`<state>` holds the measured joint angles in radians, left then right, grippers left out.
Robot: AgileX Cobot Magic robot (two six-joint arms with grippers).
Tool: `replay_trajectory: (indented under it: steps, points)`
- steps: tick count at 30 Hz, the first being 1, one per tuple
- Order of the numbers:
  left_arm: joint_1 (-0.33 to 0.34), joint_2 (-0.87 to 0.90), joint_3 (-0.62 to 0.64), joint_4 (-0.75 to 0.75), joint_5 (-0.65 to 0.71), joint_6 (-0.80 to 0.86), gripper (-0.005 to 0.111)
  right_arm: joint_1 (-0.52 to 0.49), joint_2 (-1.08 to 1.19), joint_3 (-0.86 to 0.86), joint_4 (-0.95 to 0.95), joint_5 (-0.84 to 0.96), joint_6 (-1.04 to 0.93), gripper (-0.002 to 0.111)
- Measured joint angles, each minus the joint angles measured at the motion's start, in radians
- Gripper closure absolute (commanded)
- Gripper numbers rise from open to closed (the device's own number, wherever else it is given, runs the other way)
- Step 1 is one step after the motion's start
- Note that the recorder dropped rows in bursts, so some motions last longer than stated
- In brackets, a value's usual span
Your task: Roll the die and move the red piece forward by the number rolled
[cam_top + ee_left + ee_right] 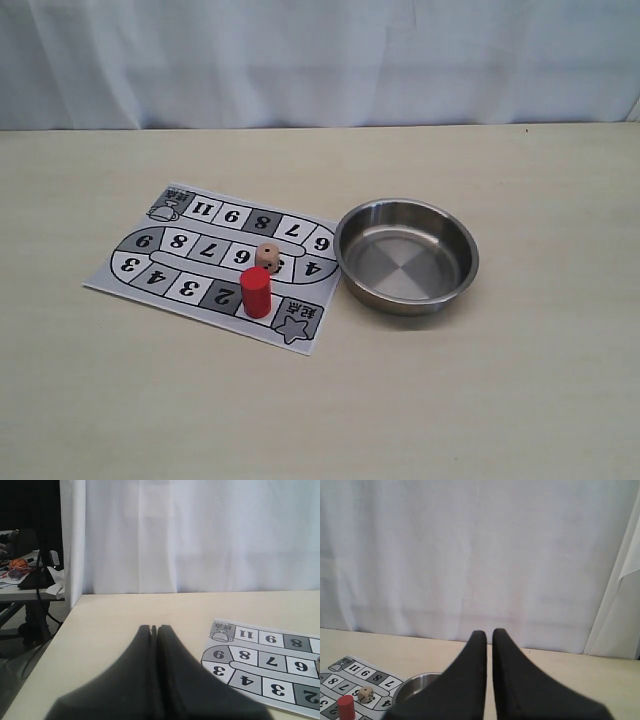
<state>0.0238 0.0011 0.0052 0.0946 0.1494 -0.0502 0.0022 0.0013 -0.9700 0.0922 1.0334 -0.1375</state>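
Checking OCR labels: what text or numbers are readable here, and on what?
"11 9 8 7 6": game board, far row.
"9 8 7 6 4": middle row; die covers one.
"3 4 3 2": near row.
Characters on star square, far corner: blurred.
Metal bowl, red piece: none.

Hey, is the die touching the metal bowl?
Apart. The exterior view shows the die sitting on the board, with printed squares plainly visible between it and the bowl.
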Motion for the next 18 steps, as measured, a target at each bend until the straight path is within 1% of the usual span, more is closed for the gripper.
replay_trajectory:
  steps: [10,13,18]
  points:
    - [0.000,0.000,0.000,0.000,0.000,0.000,0.107,0.000,0.000,0.012,0.002,-0.010,0.000,0.104]
    - [0.000,0.000,0.000,0.000,0.000,0.000,0.107,0.000,0.000,0.054,0.002,-0.061,0.000,0.104]
    - [0.000,0.000,0.000,0.000,0.000,0.000,0.107,0.000,0.000,0.153,0.002,-0.200,0.000,0.104]
